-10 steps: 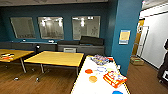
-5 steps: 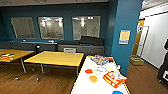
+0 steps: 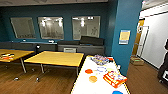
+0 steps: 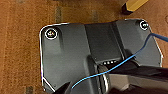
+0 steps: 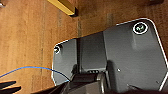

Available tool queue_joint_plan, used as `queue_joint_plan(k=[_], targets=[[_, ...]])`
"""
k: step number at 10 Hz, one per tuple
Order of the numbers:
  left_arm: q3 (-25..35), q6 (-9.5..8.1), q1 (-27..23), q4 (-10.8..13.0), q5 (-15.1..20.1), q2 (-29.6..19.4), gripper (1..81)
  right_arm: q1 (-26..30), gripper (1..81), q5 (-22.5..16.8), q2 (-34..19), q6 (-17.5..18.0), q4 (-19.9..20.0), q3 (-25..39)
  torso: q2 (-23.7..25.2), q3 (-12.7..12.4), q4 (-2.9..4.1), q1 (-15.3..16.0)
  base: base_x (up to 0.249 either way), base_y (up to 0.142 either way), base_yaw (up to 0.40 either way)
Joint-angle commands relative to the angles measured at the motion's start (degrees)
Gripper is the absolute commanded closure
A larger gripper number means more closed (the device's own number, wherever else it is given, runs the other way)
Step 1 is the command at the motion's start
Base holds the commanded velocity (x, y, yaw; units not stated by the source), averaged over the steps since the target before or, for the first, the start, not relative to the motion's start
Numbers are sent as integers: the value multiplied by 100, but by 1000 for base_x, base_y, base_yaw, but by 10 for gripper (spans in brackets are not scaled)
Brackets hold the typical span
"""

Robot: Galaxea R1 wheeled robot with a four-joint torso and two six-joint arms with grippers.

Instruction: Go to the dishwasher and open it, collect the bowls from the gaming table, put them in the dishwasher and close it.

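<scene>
Across the last second the head view barely shifts: the gaming table (image 3: 86, 86) sits at the same lower-right spot and the yellow tables (image 3: 56, 58) hold their places, so the robot seems halted or creeping in front of it. That would put the task at the collecting stage, with the drive to the table about done.

On the white top lie the bowls: a red-orange one (image 3: 88, 71), an orange one (image 3: 93, 79) just nearer, and a blue one (image 3: 117, 92) cut by the picture's lower edge. A game box (image 3: 114, 78) lies beside them, and more boxes (image 3: 99, 59) lie at the far end. There may be pale bowls between these, but the blur leaves that unsure.

The table's left edge runs along open wooden floor (image 3: 47, 82), with room between it and the nearest yellow table. On the right a teal pillar (image 3: 126, 37) stands close to the far corner, and a black wheeled object stands by the right edge.

Both wrist views look down on floor and the robot's own plate; whether either pincer is open or closed, I cannot tell.
</scene>
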State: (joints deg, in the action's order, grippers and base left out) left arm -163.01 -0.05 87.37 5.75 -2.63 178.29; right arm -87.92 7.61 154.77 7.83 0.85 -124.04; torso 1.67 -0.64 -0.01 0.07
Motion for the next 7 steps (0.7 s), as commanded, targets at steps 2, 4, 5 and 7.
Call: queue_joint_plan(k=[2, 4, 5, 7], targets=[[-3, -4, -330, -30, 255, 41, 10, 804, 10, 179, -2613, 175, 713, 2875, 0, 0, 0, 0, 0, 0, 0], [-3, -4, -330, -22, 246, 67, 10, 1209, 10, 197, -3517, 175, 854, 3971, 0, 0, 0, 0, 0, 0, 0], [-3, -4, -330, -22, 246, 75, 10, 1428, 10, 189, -4003, 175, 933, 4476, 0, 0, 0, 0, 0, 0, 0], [-3, -4, -338, -22, 246, 76, 10, 1877, 10, 171, -4611, 175, 1101, 5049, 0, 0, 0, 0, 0, 0, 0]])
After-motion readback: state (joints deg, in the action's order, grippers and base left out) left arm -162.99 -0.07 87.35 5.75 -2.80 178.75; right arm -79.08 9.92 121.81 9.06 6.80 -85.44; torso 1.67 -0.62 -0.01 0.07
